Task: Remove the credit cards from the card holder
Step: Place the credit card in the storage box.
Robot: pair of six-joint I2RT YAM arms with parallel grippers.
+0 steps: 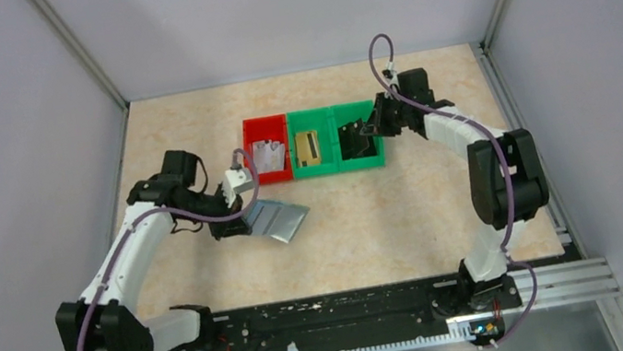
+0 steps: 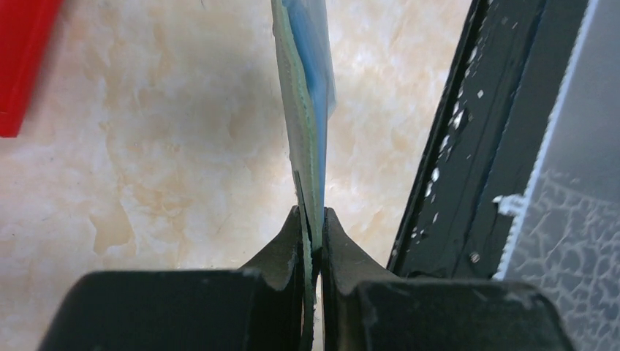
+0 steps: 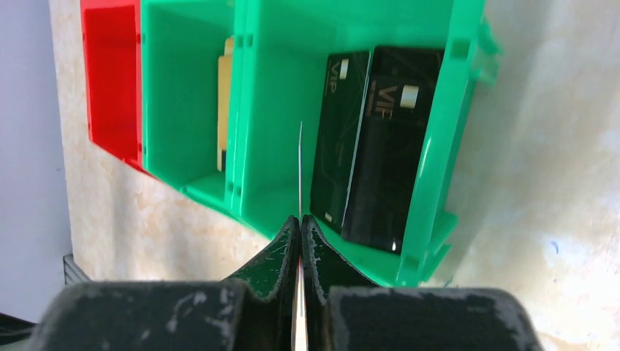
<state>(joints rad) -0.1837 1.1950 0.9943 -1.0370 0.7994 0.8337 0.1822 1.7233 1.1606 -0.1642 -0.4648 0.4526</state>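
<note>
Your worktop (image 1: 389, 220) carried three bins touching in a row: a red bin (image 1: 271, 179), a middle green bin (image 1: 317, 172) and a right green bin (image 1: 362, 166). Your left hand (image 2: 313, 216) was clamped on the edge of the holder (image 1: 282, 220), which spread open just in front of the red bin, its pale blue inside showing; whether it touched the worktop you couldn't tell. Your right hand (image 3: 300, 221) was pinched shut on a thin card (image 3: 300, 164), seen edge-on, over the right green bin, where two black cards (image 3: 380, 146) lay overlapping. A tan card (image 1: 308, 148) lay in the middle green bin.
</note>
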